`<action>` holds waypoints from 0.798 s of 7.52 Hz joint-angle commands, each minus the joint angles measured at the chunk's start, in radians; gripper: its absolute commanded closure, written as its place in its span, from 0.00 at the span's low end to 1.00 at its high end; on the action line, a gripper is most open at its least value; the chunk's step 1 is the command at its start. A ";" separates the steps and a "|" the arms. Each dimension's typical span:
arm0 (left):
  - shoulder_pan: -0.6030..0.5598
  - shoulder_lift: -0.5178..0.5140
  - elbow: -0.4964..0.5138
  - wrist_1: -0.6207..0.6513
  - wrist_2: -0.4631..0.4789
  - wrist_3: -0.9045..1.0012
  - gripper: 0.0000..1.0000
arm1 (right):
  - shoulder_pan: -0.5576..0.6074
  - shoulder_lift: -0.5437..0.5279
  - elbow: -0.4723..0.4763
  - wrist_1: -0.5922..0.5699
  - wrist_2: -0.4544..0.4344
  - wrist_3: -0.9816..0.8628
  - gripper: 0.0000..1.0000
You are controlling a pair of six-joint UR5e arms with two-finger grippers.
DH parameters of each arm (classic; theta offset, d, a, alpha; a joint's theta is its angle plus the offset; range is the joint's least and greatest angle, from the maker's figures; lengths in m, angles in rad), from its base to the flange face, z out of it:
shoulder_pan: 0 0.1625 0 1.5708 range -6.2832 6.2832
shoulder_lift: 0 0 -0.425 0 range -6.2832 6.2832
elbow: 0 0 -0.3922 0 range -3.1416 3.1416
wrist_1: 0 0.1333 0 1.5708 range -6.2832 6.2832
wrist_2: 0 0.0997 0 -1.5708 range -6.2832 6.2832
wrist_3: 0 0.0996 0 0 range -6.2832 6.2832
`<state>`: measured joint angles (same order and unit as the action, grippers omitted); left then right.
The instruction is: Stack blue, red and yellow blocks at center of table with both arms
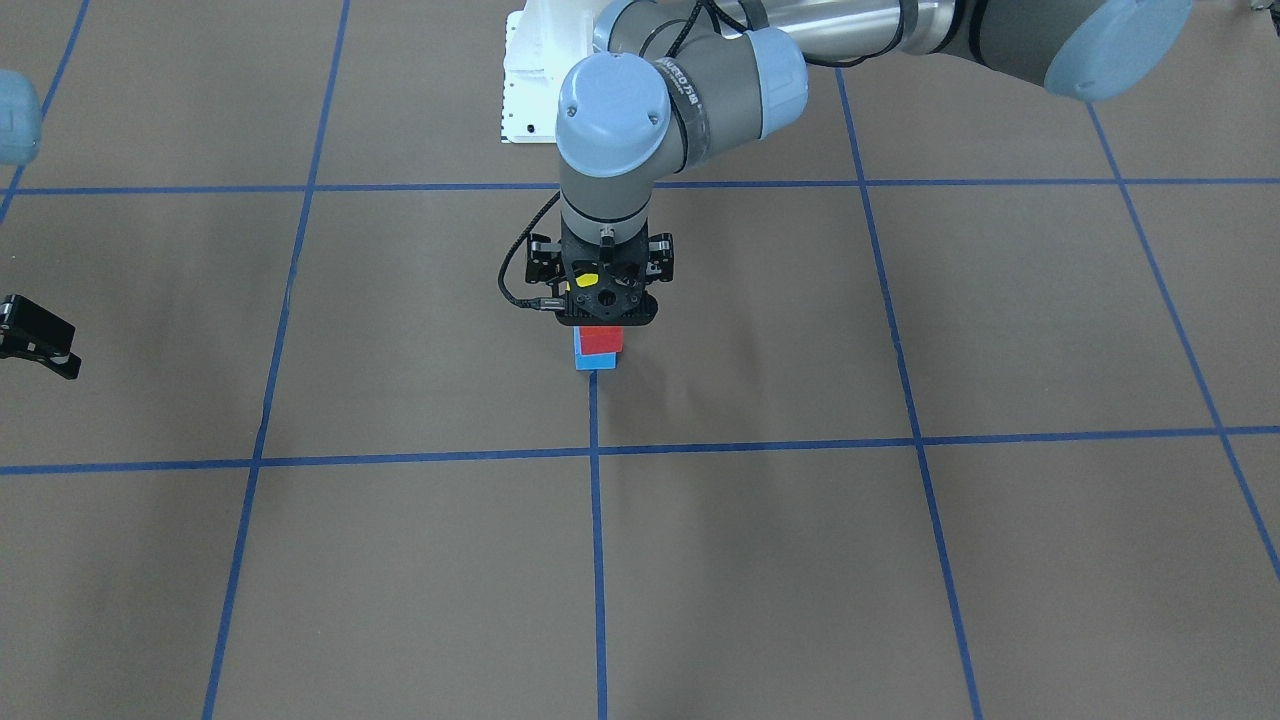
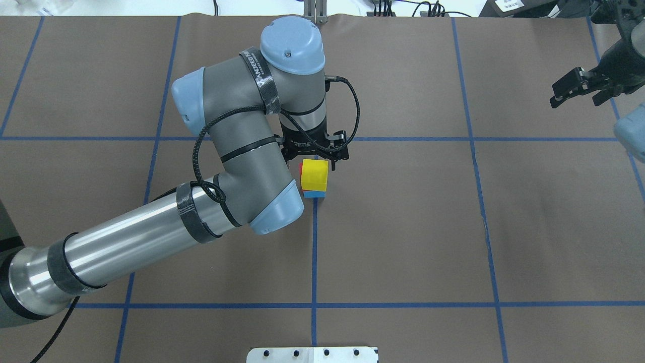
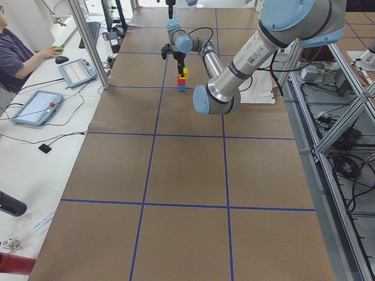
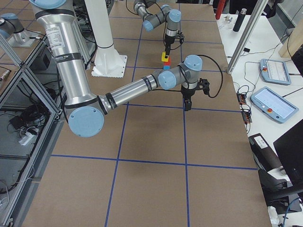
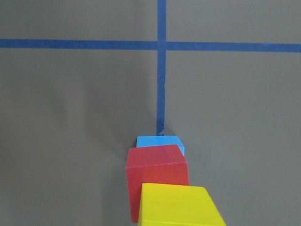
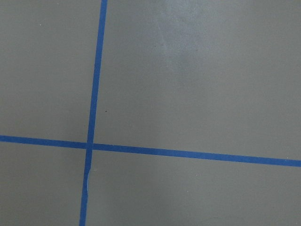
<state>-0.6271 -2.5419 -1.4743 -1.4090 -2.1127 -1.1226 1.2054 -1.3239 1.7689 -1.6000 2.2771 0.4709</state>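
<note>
A blue block (image 1: 594, 361) sits at the table's centre on a tape line, with a red block (image 1: 600, 340) on top of it. My left gripper (image 2: 316, 154) points straight down over the stack and is open at the yellow block (image 2: 315, 174), which sits on the red block. In the left wrist view the yellow block (image 5: 178, 207) is nearest, then the red block (image 5: 157, 174), then the blue block (image 5: 160, 141). My right gripper (image 2: 584, 93) is open and empty, far off at the table's right side.
A blue tape grid (image 2: 315, 252) marks the brown table. The robot's white base plate (image 1: 530, 80) lies behind the stack. The right wrist view shows only bare table and a tape cross (image 6: 89, 145). An operator's desk with tablets (image 3: 38, 105) runs along the far edge.
</note>
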 commanded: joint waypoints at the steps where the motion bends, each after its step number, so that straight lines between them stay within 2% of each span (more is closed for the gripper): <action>1: -0.089 0.133 -0.192 0.021 0.000 0.018 0.00 | 0.005 -0.001 0.003 0.000 0.021 0.000 0.00; 2: -0.168 0.235 -0.277 0.019 -0.001 0.112 0.00 | 0.016 -0.015 0.010 0.003 0.036 0.002 0.00; 3: -0.245 0.300 -0.296 0.018 -0.004 0.273 0.00 | 0.017 -0.023 0.017 0.008 0.044 0.002 0.00; 5: -0.458 0.522 -0.296 -0.040 -0.015 0.645 0.00 | 0.034 -0.024 0.006 0.015 0.038 -0.014 0.00; 6: -0.599 0.602 -0.212 -0.082 -0.149 0.876 0.00 | -0.013 -0.011 0.003 0.009 0.016 0.000 0.00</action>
<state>-1.0628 -2.0533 -1.7500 -1.4470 -2.1562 -0.5133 1.2223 -1.3435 1.7755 -1.5876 2.3103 0.4644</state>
